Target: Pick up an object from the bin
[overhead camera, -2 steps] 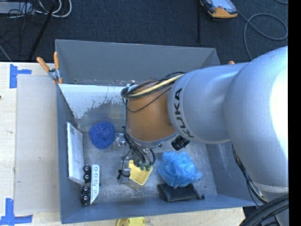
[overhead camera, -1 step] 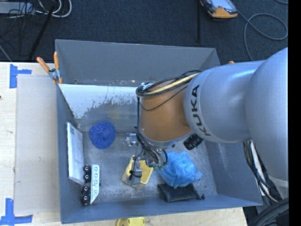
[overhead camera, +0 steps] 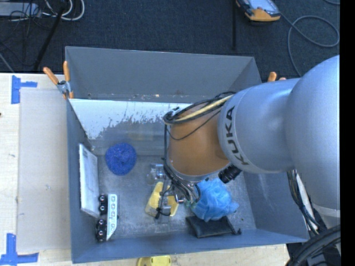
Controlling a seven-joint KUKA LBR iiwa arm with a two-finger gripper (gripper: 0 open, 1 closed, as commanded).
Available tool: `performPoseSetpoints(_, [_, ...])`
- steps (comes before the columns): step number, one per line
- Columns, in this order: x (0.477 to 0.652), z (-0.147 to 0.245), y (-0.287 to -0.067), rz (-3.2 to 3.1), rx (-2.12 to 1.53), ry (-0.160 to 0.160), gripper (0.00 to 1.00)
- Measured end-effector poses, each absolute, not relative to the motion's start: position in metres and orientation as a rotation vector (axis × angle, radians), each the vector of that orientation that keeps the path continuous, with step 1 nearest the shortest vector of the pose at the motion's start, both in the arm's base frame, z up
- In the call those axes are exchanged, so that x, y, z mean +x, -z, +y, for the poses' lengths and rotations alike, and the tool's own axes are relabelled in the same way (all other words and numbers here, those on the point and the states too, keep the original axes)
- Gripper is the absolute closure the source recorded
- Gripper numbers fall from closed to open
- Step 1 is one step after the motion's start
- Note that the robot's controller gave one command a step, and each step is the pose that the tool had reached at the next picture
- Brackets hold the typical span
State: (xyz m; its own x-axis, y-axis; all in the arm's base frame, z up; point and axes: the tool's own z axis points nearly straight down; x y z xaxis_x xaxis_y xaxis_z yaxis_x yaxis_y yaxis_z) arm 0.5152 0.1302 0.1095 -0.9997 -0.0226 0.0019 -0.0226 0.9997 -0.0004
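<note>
where the gripper (overhead camera: pixel 171 197) hangs low in the bin (overhead camera: pixel 77 148), a yellow block (overhead camera: pixel 155 200) lies right beneath, its long axis near-to-far; jaws apart or together, i cannot tell.

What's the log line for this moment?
hand: over yellow object, front-centre of bin | beside: blue crumpled thing, black flat piece

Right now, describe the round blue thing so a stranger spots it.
In the grey bin, a flat white packet lies along the left wall. Just right of its upper end sits the blue ball. It is round and fuzzy, unlike the crumpled paler-blue bag under the arm.
</note>
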Motion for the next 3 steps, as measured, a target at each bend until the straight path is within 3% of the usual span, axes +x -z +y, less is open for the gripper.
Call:
performPoseSetpoints(1, [0.514, 0.114, -0.113, -3.122, 0.305, 0.000, 0.00])
performPoseSetpoints(2, [0.507, 0.083, -0.165, -3.136, 0.146, 0.001, 1.00])
performPoseSetpoints(3, [0.507, 0.083, -0.165, -3.136, 0.144, 0.000, 1.00])
